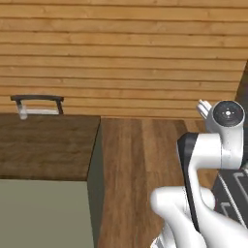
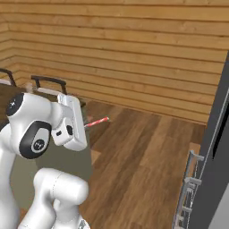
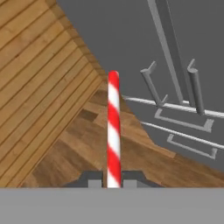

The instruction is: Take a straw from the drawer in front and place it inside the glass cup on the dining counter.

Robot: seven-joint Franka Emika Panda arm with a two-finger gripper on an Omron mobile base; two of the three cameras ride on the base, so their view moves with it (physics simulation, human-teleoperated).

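open floor (image 2: 147, 147) ahead, grey cabinets (image 2: 219, 147) right

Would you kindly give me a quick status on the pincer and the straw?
Pincer shut on the straw. Straw sticks straight out from the fingertips, over wood floor. Nothing touching it. Dining counter to the left.

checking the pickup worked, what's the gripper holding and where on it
The gripper is shut on the straw, pinching it at one end; the rest sticks straight out ahead.
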